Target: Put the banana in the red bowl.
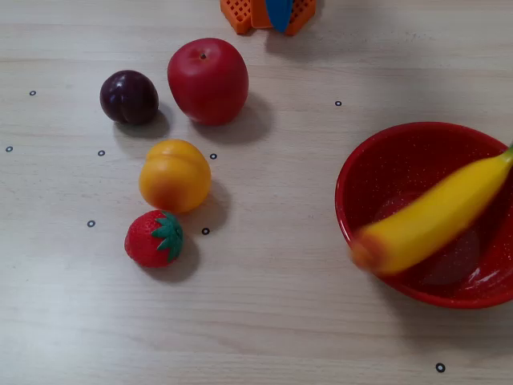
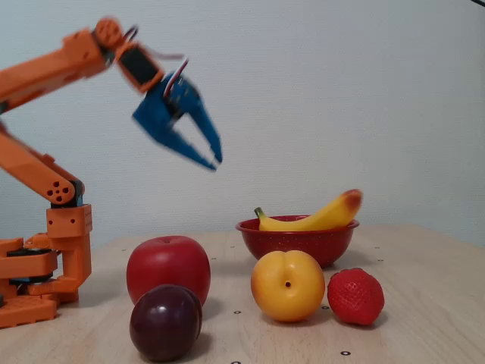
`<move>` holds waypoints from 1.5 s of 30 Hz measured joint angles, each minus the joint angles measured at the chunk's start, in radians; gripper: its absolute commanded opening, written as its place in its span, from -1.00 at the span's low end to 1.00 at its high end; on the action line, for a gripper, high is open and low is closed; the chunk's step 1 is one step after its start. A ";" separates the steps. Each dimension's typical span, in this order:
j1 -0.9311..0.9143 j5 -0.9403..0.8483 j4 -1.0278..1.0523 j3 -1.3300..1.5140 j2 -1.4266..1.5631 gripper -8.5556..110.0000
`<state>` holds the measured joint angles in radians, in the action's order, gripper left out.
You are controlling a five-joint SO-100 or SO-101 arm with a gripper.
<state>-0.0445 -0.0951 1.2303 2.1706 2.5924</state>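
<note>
The yellow banana (image 1: 433, 220) lies slanted in the red bowl (image 1: 343, 204), its orange-red end sticking out over the bowl's left rim in a fixed view. From the side, the banana (image 2: 318, 220) rests across the red bowl (image 2: 295, 244) with one end raised to the right. The blue gripper (image 2: 213, 163) hangs high in the air, left of the bowl and well apart from it. It is a little blurred, its fingertips close together with nothing between them.
A red apple (image 1: 208, 80), a dark plum (image 1: 128, 97), a yellow-orange peach (image 1: 175, 175) and a strawberry (image 1: 154, 238) stand left of the bowl. The orange arm base (image 2: 45, 265) sits at the far left of the table.
</note>
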 measured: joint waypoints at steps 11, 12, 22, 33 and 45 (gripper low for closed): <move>0.040 -0.161 -0.327 0.769 0.578 -0.85; 0.038 -0.170 -0.350 0.805 0.598 -0.85; 0.037 -0.244 -0.376 0.946 0.707 -0.85; 0.037 -0.268 -0.318 0.946 0.707 -0.79; -0.002 -0.267 -0.318 0.946 0.707 -0.85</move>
<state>-0.0460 -0.3620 0.9127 3.1170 3.2996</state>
